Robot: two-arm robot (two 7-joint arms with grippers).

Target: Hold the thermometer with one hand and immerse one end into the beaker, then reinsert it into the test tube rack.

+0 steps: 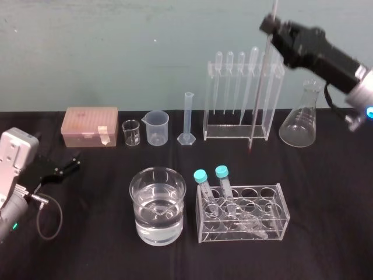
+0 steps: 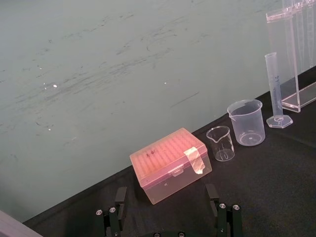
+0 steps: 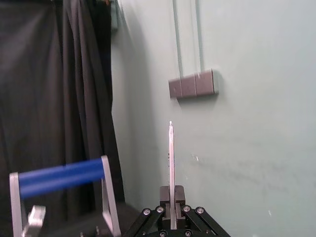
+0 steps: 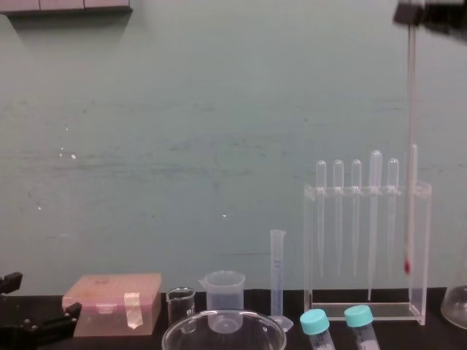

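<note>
Glass is what we hold: in the head view the right gripper (image 1: pixel 269 24) pinches the thermometer (image 1: pixel 260 93) near its top. The rod hangs far below the fingers, its red bulb (image 1: pixel 249 149) low against the test tube rack (image 1: pixel 233 133). The beaker (image 1: pixel 137 201) of water (image 1: pixel 157 224) stands lower and forward of those fingers, well apart from the bulb. The left gripper (image 1: pixel 58 169) is parked above the cloth (image 1: pixel 93 245).

In the left wrist view its fingers (image 2: pixel 120 197) stand wide, holding nothing.

In the right wrist view the jaws are closed tight on the rod, and a short length rises straight above them.

In the chest view the bulb hangs under the fingers at the rack's right end, above its base. We cannot tell whether it is inside the frame or before it. We judge the carry to the beaker is in hand: lift until the bulb clears the top bar, hold the rod plumb, travel slowly, then dip only the bulb end.
</note>
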